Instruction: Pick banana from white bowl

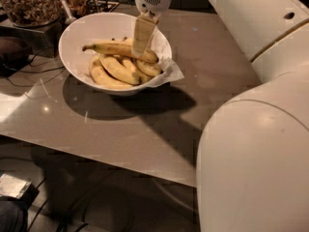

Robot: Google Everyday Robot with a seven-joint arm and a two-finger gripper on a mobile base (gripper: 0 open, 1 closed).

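The white bowl (72, 30) stands at the back left of the grey table, with a paper liner (171, 72) poking over its right rim. The banana (113, 48), long and nearly straight, lies on top of several shorter bananas (116, 69), its thin stem pointing left. My gripper (141, 48) reaches down into the bowl from above and meets the right half of the banana, which rests on the pile.
A glass jar of brown nuts (29, 4) stands behind the bowl at the far left, with spoons and a tray (89, 4) beside it. Dark cables (24, 74) lie at the left. My large white arm (256, 144) fills the right side. The table's front edge (120, 161) runs below.
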